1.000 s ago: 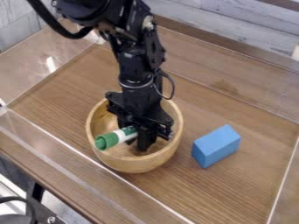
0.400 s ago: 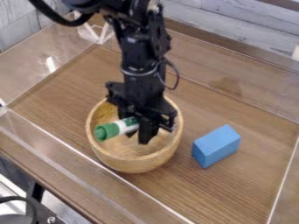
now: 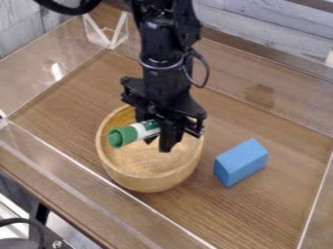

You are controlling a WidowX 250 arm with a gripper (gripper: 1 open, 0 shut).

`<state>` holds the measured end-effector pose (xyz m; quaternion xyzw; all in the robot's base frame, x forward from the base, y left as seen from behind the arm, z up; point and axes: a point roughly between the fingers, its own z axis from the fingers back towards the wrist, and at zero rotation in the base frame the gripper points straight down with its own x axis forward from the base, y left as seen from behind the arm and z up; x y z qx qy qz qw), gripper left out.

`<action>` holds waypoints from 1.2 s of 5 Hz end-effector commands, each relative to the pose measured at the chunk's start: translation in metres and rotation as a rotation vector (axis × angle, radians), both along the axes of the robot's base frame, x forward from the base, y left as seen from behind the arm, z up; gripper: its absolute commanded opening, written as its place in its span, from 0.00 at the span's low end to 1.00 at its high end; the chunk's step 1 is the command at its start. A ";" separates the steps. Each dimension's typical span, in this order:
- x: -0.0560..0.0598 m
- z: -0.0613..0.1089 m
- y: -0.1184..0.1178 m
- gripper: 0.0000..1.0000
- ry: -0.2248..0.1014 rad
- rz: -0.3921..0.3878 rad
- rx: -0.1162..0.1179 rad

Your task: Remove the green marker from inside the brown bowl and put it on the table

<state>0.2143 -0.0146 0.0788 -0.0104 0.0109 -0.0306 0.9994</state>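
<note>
The gripper, clamped on the green marker above the brown bowl, could drop it if the off-centre grip slips.

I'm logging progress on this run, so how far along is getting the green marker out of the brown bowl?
Partly done. The gripper looks shut on the green marker, whose green cap end sticks out to one side. The marker appears lifted off the floor of the brown bowl but is over it in this view. Still left: carrying it past the rim and putting it on the table.
</note>
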 end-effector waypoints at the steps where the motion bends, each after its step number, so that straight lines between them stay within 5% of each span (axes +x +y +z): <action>1: 0.009 0.019 -0.007 0.00 -0.071 -0.014 0.003; 6: 0.001 0.029 -0.034 0.00 -0.083 -0.058 -0.008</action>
